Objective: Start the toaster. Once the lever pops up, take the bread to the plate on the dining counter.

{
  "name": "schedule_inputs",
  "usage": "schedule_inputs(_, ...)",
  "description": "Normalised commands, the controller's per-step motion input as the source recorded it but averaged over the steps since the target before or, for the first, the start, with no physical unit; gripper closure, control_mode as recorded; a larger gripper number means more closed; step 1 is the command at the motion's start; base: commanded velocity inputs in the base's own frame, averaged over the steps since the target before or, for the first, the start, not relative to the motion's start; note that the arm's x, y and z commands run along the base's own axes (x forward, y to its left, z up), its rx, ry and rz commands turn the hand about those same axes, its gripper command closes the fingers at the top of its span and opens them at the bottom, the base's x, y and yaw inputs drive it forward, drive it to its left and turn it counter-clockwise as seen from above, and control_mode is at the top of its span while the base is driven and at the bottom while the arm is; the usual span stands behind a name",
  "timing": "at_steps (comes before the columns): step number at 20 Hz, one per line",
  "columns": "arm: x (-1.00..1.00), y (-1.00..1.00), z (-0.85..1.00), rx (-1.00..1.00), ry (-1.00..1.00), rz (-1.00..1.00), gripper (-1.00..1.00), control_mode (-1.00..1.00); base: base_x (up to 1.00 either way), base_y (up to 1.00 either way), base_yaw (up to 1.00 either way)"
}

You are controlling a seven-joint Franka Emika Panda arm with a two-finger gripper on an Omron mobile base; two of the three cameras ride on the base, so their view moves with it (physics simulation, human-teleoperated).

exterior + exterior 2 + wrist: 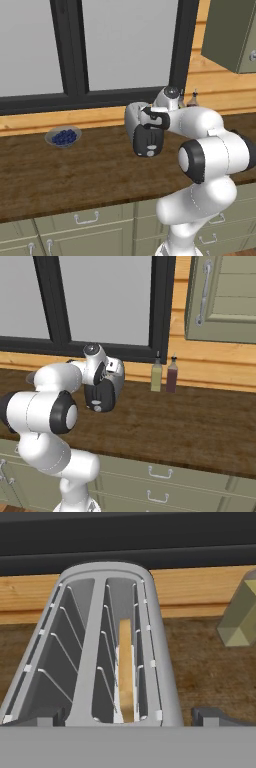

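A simulated kitchen: a dark wood-grain worktop point(60, 170) runs under a wide black-framed window point(75, 50), with grey-green drawers below it and a wall cupboard up at the right. Toward the left end of the worktop sits a glass bowl of blueberries point(63, 136); two bottles point(164, 375), one olive and one dark red, stand against the wall further right.

The toaster point(132, 122) stands near the back of the worktop, its black end panel point(148, 141) facing the robot. The hand point(127, 719) hangs just above that near end, looking down along the toaster's length, so the toaster's long axis runs straight away from the hand toward the window. Its two finger tips point(212, 717) stand as wide apart as they go, the left one over the toaster's left part, the right one beyond its right side, and they hold nothing.

In the hand view the bread point(125, 667) stands on edge in the right-hand slot, thin edge up, sunk a little below the slot rim and nearer the hand's end than the far end. The left slot has nothing in it.

The lever on the end panel lies below and slightly nearer than the hand; in the base views it seems to be down already, at the bottom of its slot. So the toaster seems already started, and the hand seems to be waiting. The bread lies ahead of and under the hand, roughly centred between the fingers.
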Motion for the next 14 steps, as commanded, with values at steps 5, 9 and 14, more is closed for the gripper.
schedule_inputs(5, 0.0, 0.0, 0.0, 0.0, 0.0, 0.0, -1.0, -1.0, 0.0, 0.0, 0.0)
schedule_inputs(9, 0.0, 0.0, 0.0, 0.0, 0.0, 0.0, -1.0, -1.0, 0.0, 0.0, 0.0)
schedule_inputs(14, 0.0, 0.0, 0.0, 0.0, 0.0, 0.0, -1.0, -1.0, 0.0, 0.0, 0.0)
